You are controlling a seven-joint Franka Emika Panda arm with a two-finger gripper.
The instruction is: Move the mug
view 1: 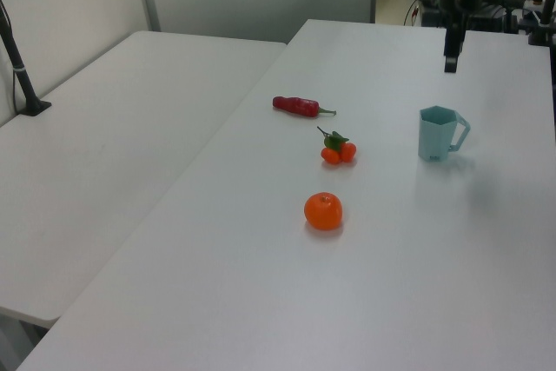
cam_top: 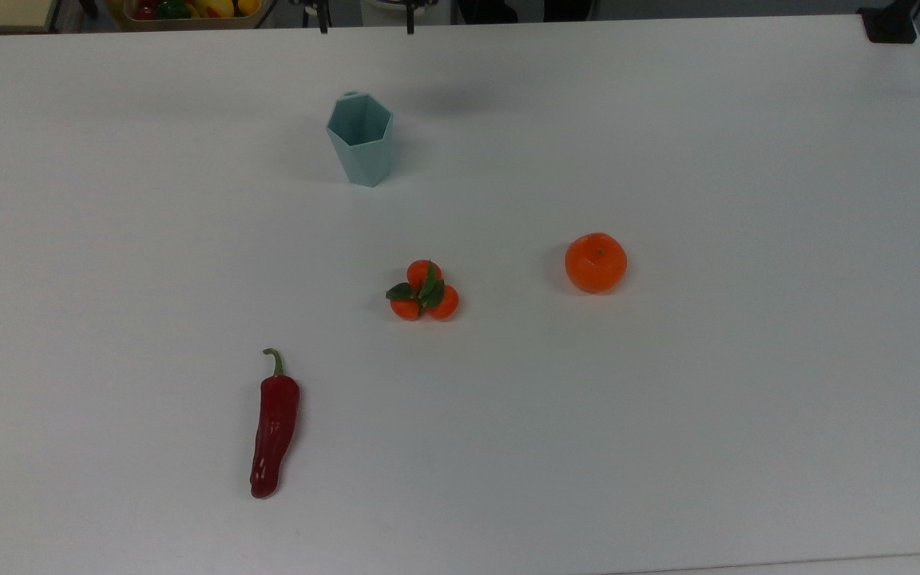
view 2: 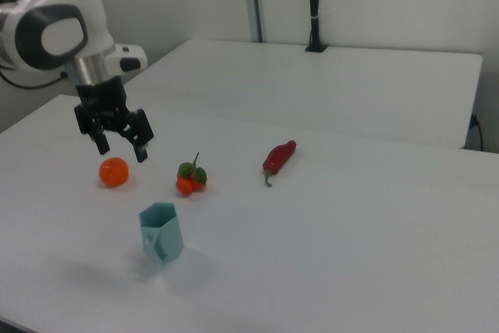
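top view, mug: the mug (cam_top: 359, 148) stands upright on the white table (cam_top: 668, 415), toward the far edge and a bit to the top view's left of centre. Nothing touching it, so I'd say it's been set down and let go.
top view, other stuff: tangerine cluster with leaves (cam_top: 423, 291) mid-table, orange (cam_top: 596, 262) to the top view's right of it, red chili pepper (cam_top: 273, 426) nearer and to the top view's left. All well apart from the mug, so plenty of room around it.
left view, gripper: the gripper (view 1: 451, 48) hangs well above the table beyond the mug, edge-on here, so no read on its opening from this side.
left view, handle: here I get the mug's looped handle (view 1: 461, 133) sticking out to the left view's right, which the top view barely gives me.
right view, jaws: this is the one that settles it. Fingers spread wide with nothing between them, gripper raised over the table on the right view's left, above and behind the mug.
right view, height: it also shows the clear air gap between gripper and mug rim.
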